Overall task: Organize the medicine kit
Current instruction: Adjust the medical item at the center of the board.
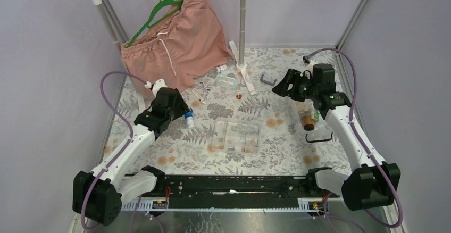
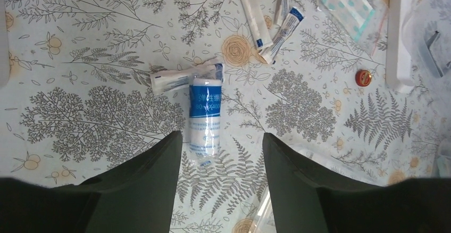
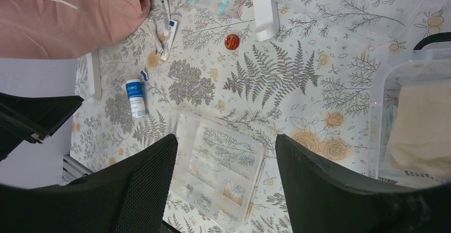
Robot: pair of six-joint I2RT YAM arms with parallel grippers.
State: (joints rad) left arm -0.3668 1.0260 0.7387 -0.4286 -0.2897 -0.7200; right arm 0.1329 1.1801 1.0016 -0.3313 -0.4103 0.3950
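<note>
I find the left gripper [image 2: 222, 137] poised left of the clear tray [image 1: 235, 136], the right gripper [image 3: 226, 140] poised right of it, both with jaws apart and empty

The counter [image 1: 276, 153] wears a white cloth printed with grey ferns and leaves and tan-orange roses. At eleven o'clock in the top view, the shorts [image 1: 181, 41] are salmon pink with a white drawstring, on a green hanger [image 1: 169, 2]. The bandage roll [image 2: 205, 117] is white with a blue band. The small cap [image 2: 363, 77] at its two o'clock is red. The left tool [image 2: 222, 137] and right tool [image 3: 226, 140] are black.
</note>
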